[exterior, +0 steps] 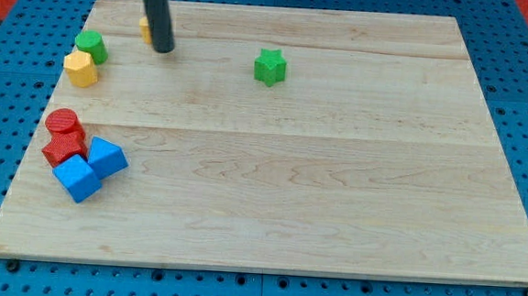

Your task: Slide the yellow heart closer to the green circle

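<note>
We see my tip near the surface's top left | yellow block mostly hidden behind rod, shape unclear | green circle just left, touching yellow hexagon | no hand, just rod.

We count eight blocks on the wooden board. Two are green: a green circle off to the view's left of my tip, and a green star to its right. Two are yellow: a yellow block, shape unclear, left of and below the tip, and a yellow sliver touching the rod, mostly hidden. Two are red, well below and left of the tip: a red cylinder and a red star. Two are blue beside them: a blue cube and a blue triangular block.
</note>
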You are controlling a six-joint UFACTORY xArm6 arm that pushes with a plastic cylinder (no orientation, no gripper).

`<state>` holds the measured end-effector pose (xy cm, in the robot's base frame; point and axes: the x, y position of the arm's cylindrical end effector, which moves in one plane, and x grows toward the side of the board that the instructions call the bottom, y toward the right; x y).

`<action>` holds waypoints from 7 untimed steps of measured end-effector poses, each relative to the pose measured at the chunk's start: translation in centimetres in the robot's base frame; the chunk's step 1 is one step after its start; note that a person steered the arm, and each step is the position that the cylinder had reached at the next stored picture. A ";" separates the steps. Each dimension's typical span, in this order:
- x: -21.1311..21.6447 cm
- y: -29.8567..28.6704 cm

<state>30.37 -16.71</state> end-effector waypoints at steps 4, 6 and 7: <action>-6.2 0.7; 0.3 -1.7; 0.4 -1.2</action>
